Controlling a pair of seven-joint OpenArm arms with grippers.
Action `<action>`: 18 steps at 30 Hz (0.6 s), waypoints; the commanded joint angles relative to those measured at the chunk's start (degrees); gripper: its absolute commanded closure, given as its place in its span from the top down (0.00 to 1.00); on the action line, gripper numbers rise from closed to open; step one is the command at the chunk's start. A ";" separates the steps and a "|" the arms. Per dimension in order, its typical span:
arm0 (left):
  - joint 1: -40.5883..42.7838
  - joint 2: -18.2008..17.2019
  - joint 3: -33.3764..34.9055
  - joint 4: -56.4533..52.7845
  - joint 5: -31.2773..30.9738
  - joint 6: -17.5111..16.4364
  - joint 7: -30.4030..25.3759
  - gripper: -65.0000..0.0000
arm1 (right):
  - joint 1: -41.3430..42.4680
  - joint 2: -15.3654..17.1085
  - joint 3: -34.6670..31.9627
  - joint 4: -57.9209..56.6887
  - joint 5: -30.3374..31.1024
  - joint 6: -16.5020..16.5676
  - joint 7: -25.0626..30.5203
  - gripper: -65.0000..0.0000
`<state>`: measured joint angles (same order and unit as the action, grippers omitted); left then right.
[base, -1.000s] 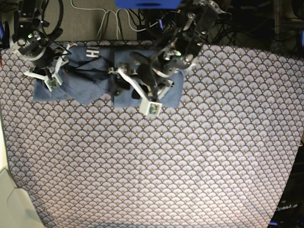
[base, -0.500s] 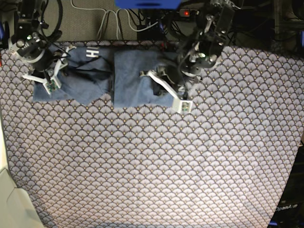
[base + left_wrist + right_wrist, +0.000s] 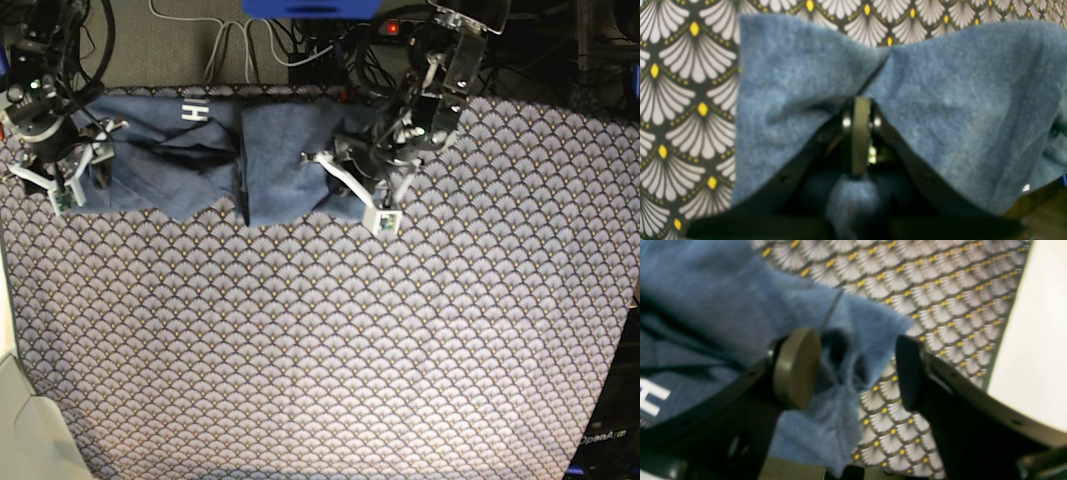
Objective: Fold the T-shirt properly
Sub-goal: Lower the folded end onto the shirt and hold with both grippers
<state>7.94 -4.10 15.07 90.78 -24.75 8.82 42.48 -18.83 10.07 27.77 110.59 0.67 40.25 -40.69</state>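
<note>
Lying bunched, slate-blue T-shirt (image 3: 200, 150), white lettering (image 3: 193, 111)

Left tool (image 3: 858, 133) clamped tight, right tool (image 3: 853, 370) agape.

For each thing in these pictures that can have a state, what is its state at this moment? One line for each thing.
Slate-blue heathered cotton T-shirt: bunched in folds at the table's far edge, white lettering partly showing.
Left gripper: shut on the T-shirt, cloth pinched between its pads.
Right gripper: open, jaws apart, astride a corner of the T-shirt.
Scallop-patterned tablecloth: spread flat.
</note>
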 commanded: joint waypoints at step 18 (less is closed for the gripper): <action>0.36 -0.34 0.01 1.04 0.18 0.37 0.47 0.00 | 3.14 3.17 0.93 -15.77 4.65 -0.25 1.70 0.65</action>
<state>8.43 -4.45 15.09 91.18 -24.77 8.82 42.19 -15.73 12.53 28.38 94.00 4.80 40.23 -39.83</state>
